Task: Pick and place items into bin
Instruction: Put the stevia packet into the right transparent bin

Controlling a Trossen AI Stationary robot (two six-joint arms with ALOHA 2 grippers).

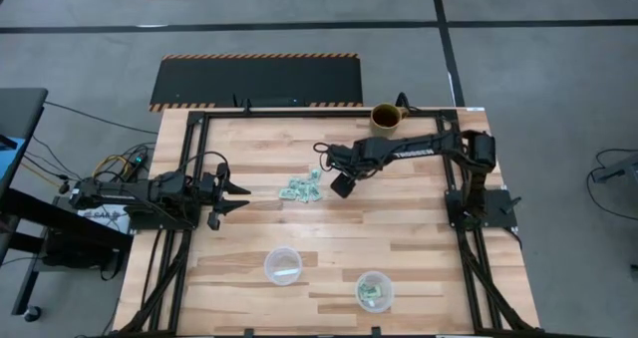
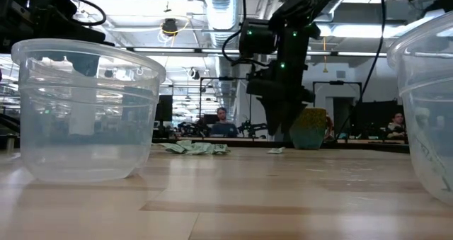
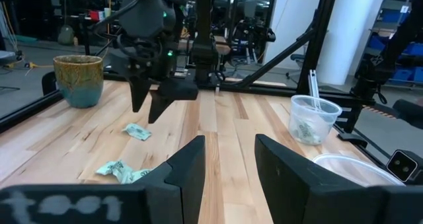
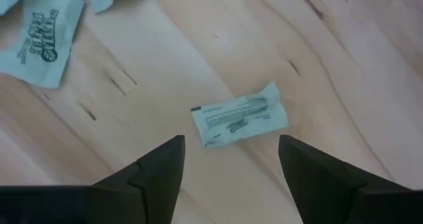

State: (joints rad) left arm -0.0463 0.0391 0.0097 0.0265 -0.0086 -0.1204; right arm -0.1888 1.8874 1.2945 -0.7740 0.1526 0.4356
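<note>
The items are small pale mint-green packets. A loose pile (image 1: pixel 299 189) lies mid-table, and a single packet (image 4: pixel 239 115) lies flat just beyond it, toward the brown mug. My right gripper (image 4: pixel 231 148) hovers open above that single packet, pointing down, with one finger on either side and touching nothing; the left wrist view shows the right gripper (image 3: pixel 149 102) over the packet (image 3: pixel 137 131). My left gripper (image 1: pixel 235 196) waits open, left of the pile, well above the table. One clear round cup (image 1: pixel 374 290) near the front edge holds several packets.
A second clear cup (image 1: pixel 282 266) stands left of the filled one. The brown mug (image 1: pixel 386 118) sits at the far edge, behind the right arm. Black frame rails run along both table sides. Bare wood lies between the pile and the cups. People sit in the room beyond.
</note>
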